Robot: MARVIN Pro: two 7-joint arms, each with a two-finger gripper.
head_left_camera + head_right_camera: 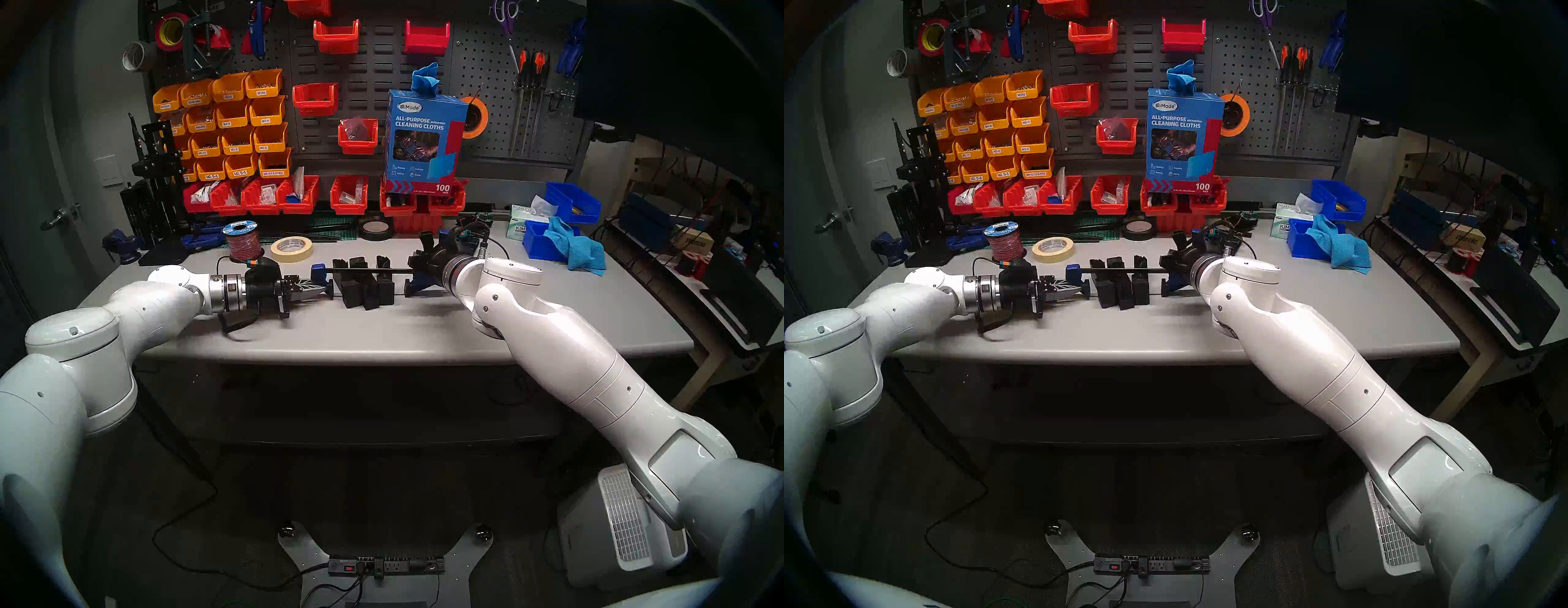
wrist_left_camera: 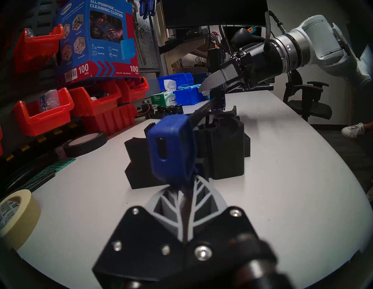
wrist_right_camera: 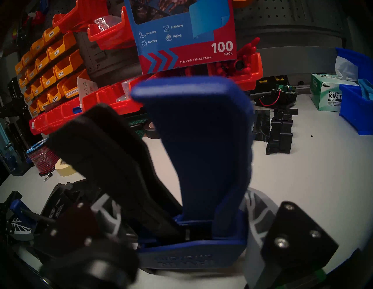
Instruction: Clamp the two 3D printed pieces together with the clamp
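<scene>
Fingers of the left gripper are clenched on the clamp at centre frame; its handle is grasped by the right gripper. Bar should be kept level over the two 3D printed pieces while the trigger is squeezed.

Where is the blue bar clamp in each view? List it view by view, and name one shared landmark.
Head stereo left: clamp mid-picture, bar running left to right.
Head stereo right: clamp in the same spot, slightly further left.
Left wrist: centre, blue end jaw nearest.
Right wrist: centre, blue handle fills the view.
Landmark: cleaning cloths box.
</scene>
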